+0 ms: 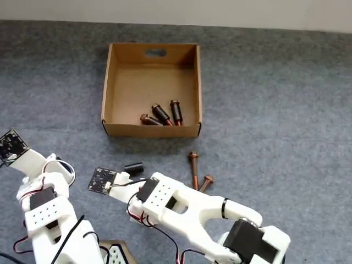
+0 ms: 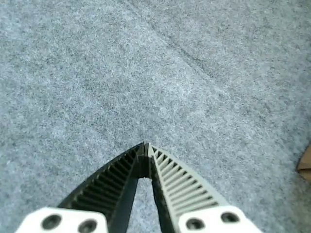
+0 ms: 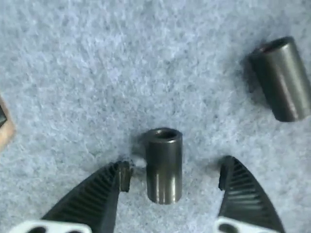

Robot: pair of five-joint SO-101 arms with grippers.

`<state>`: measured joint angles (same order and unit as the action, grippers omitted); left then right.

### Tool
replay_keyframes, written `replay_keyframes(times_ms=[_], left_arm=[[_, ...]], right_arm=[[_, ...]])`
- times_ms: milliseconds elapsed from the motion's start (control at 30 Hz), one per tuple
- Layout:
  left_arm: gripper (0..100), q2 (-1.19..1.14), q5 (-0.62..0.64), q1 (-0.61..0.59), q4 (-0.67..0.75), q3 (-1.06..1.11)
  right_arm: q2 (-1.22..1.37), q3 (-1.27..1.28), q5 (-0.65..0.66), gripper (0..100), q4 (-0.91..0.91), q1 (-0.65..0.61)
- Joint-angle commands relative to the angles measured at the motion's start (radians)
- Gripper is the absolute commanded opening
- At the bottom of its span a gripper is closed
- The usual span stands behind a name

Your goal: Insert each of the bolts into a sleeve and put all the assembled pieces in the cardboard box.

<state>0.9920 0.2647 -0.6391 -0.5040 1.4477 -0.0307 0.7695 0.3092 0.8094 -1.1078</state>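
While gaping right end effector (image 3: 174, 171) straddles sleeve (image 3: 164, 165), left end effector (image 2: 146, 148) closed empty, cropped

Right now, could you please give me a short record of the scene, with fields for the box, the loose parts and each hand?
box: cardboard box, open on top, three assembled pieces lying inside
loose bolts: two bolts on the carpet, just outside the box's front wall
loose sleeves: near sleeve lies between the right hand's fingers; far sleeve lies apart from it
right hand: open, either side of the near sleeve, not gripping it
left hand: shut, empty, over bare carpet
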Motion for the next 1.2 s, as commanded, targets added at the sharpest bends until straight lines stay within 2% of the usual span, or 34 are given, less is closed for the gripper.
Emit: replay_keyframes(times_ms=[0, 200, 733, 833, 1000, 1167], left_arm=[[3, 0.019, 0.006, -0.005, 0.018, -0.016], [3, 0.019, 0.006, -0.005, 0.018, -0.016], [3, 0.019, 0.006, -0.005, 0.018, -0.016], [3, 0.019, 0.006, -0.005, 0.018, -0.016], [3, 0.019, 0.006, -0.005, 0.018, -0.016], [3, 0.019, 0.006, -0.005, 0.018, -0.015]], right_arm=[[-0.041, -0.039, 0.008, 27.4, -0.013, -0.002], [-0.124, -0.039, 0.008, 27.4, 0.004, -0.002], [-0.102, -0.047, 0.002, 27.3, 0.015, -0.002], [-0.038, -0.048, 0.002, 21.4, 0.007, -0.002], [-0.002, -0.050, 0.005, 1.9, -0.004, 0.010], [-0.139, -0.064, 0.002, 0.5, 0.047, 0.107]])
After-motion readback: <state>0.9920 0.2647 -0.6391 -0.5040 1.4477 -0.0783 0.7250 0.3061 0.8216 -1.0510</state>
